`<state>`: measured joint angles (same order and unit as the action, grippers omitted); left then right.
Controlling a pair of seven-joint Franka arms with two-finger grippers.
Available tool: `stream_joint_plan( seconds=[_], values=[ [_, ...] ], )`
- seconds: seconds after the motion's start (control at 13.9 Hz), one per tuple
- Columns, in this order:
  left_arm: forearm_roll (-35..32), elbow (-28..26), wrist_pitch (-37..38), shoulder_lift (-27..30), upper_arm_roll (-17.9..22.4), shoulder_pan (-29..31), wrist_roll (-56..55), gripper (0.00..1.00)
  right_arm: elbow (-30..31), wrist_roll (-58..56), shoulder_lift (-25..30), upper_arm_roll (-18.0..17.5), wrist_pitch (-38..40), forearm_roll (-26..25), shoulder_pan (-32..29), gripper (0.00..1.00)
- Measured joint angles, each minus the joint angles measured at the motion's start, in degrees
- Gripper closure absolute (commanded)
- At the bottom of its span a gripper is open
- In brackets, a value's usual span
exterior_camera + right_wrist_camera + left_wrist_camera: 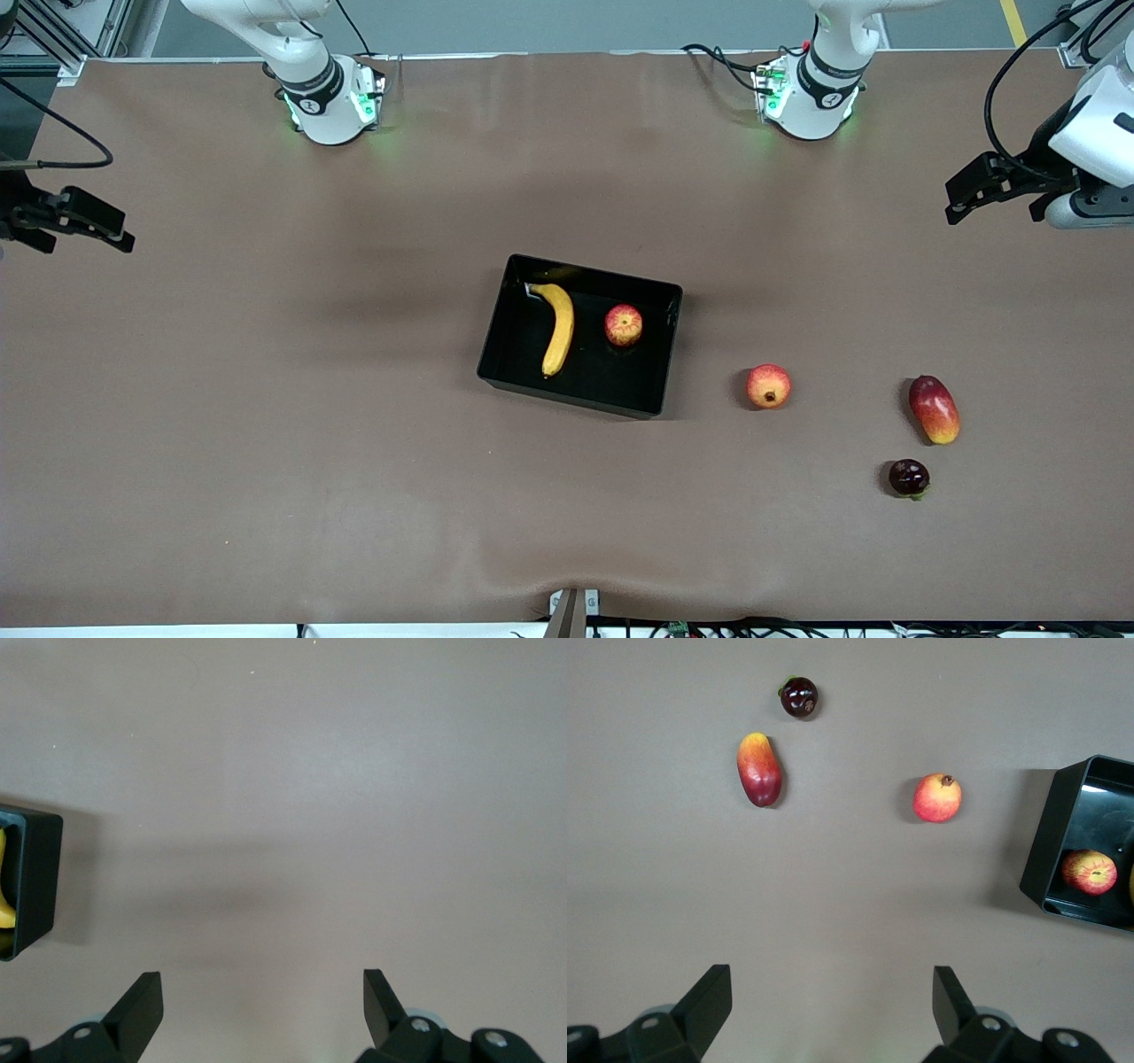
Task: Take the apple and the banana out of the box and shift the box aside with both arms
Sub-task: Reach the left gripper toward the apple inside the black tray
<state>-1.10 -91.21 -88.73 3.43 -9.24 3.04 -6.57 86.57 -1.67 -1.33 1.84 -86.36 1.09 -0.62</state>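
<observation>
The black box (567, 395) stands mid-table. Inside it lie the yellow banana (558, 329) and, beside it toward the left arm's end, the small red apple (624, 325). My left gripper (955, 206) hangs open and empty over the table's left-arm end, well away from the box. In the left wrist view the left gripper (833, 992) is over bare cloth, with the box corner (1050, 842) and apple (1090, 872) at the edge. My right gripper (124, 232) is open and empty over the right-arm end. The right wrist view has the right gripper (263, 992) above bare cloth, with the box wall (40, 877) and a bit of banana (4, 904).
Outside the box, toward the left arm's end, lie an orange-red round fruit (768, 386), a red-yellow mango (934, 409) and a dark purple fruit (909, 478). Both arm bases (332, 97) (811, 93) stand at the table's back edge.
</observation>
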Motion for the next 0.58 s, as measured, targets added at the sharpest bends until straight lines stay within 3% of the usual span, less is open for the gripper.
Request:
stream_joint_plan(
  seconds=[0.58],
  values=[
    [0.00,0.09,0.13,-0.27,-1.85,-0.27,-0.51,0.00,0.10,0.00,0.03,0.20,0.12,-0.06,-0.23,0.00]
  ],
)
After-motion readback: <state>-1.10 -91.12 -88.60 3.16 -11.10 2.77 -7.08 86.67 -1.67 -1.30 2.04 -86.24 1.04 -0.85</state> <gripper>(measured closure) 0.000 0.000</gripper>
